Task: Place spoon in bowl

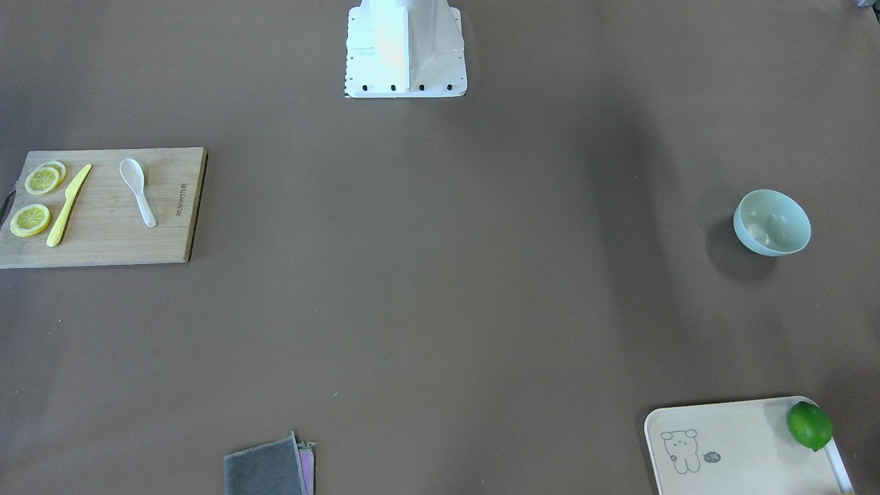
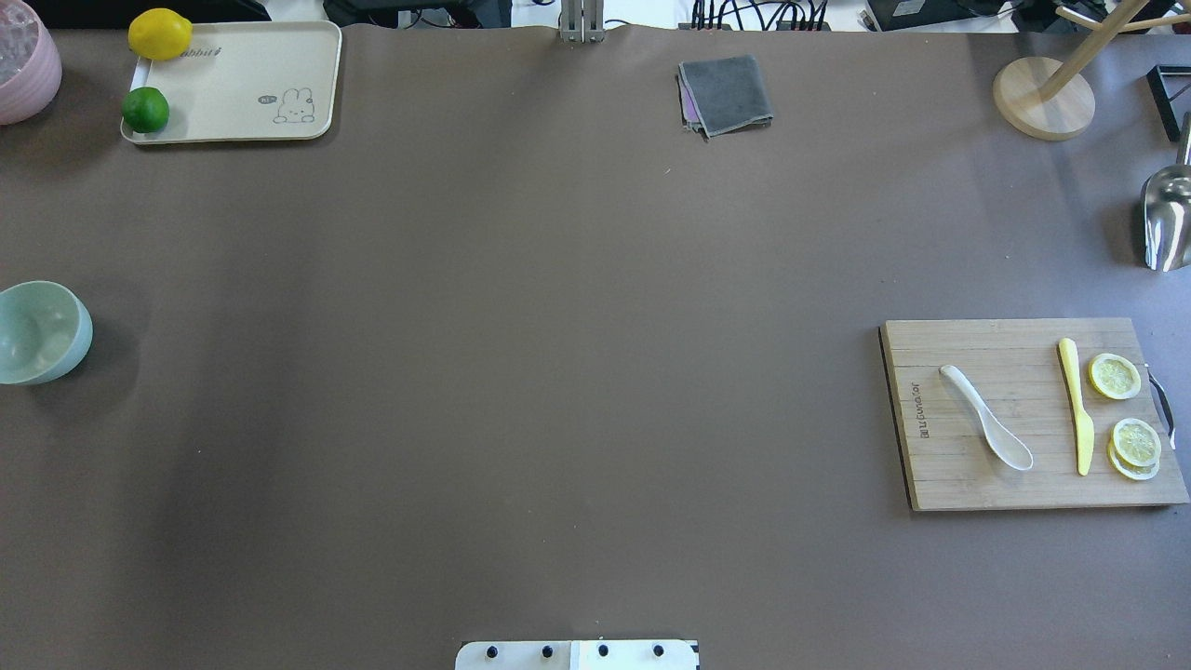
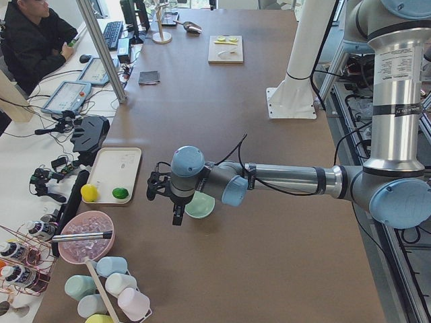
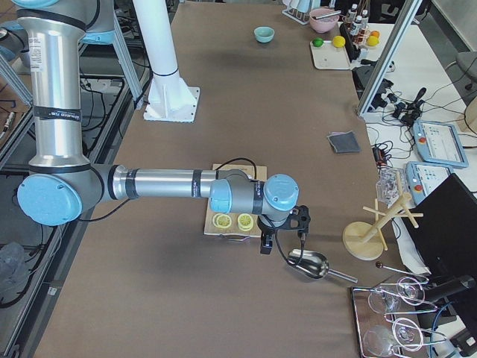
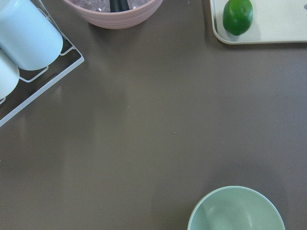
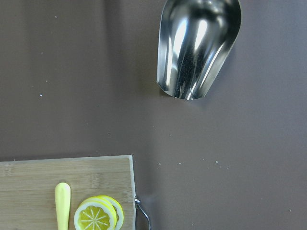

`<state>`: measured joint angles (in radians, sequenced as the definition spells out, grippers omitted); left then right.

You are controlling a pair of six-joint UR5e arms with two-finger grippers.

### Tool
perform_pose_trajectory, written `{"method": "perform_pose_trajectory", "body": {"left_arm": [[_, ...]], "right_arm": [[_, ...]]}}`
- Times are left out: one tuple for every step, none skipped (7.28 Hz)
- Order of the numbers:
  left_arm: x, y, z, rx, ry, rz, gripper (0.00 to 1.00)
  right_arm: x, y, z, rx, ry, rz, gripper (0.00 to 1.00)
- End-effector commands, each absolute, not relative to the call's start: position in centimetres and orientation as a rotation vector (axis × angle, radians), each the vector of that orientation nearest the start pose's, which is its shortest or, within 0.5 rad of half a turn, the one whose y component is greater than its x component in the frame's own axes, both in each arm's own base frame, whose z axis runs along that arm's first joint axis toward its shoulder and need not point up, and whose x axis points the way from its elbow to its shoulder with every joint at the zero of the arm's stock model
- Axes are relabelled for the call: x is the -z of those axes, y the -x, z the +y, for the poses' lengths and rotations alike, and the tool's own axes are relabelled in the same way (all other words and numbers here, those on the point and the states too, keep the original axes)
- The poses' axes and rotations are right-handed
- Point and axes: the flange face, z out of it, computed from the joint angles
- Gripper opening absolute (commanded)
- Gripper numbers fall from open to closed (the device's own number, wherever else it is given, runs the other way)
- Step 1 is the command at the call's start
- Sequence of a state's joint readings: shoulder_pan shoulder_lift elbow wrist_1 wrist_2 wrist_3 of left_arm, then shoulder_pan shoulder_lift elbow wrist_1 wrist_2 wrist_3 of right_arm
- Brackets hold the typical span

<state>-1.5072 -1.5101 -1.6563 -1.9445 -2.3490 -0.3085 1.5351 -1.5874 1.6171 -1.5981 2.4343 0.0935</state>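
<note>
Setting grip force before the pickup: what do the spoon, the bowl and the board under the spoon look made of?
Spoon: glossy white, bright highlights on the scoop; likely glazed ceramic, perhaps hard plastic.
Bowl: pale mint, smooth with only a soft sheen; probably matte plastic or similar, uncertain.
Board: light wood or bamboo, strip grain visible, matte.
</note>
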Motion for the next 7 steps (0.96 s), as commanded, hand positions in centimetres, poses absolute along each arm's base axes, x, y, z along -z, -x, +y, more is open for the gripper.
{"method": "perform_pose_trajectory", "body": {"left_arm": [[-59.9, 1.0, -49.5, 0.025, -0.233, 0.828, 0.98], [-59.0, -0.4, -49.9, -0.016, -0.266, 0.843, 0.98], [-59.2, -0.8, -50.6, -0.051, -0.334, 0.856, 0.98], [-61.3, -4.0, -52.0, -0.128, -0.361, 0.877, 0.98], [-64.0, -5.0, -51.5, -0.169, -0.414, 0.89, 0.98], [-66.1, -5.2, -51.2, -0.175, -0.413, 0.894, 0.98], [-66.6, -6.2, -50.9, -0.196, -0.399, 0.91, 0.98]], "right_arm": [[-63.7, -3.9, -49.1, -0.046, 0.045, -0.863, 1.0], [-63.6, -3.9, -49.2, -0.045, 0.043, -0.861, 1.0], [-63.5, -3.8, -49.2, -0.043, 0.042, -0.861, 1.0], [-63.3, -3.8, -49.2, -0.041, 0.038, -0.863, 1.0], [-63.4, -3.8, -49.2, -0.04, 0.039, -0.857, 1.0], [-63.5, -3.6, -49.3, -0.036, 0.04, -0.855, 1.0], [-63.3, -3.6, -49.3, -0.034, 0.035, -0.856, 1.0]]}}
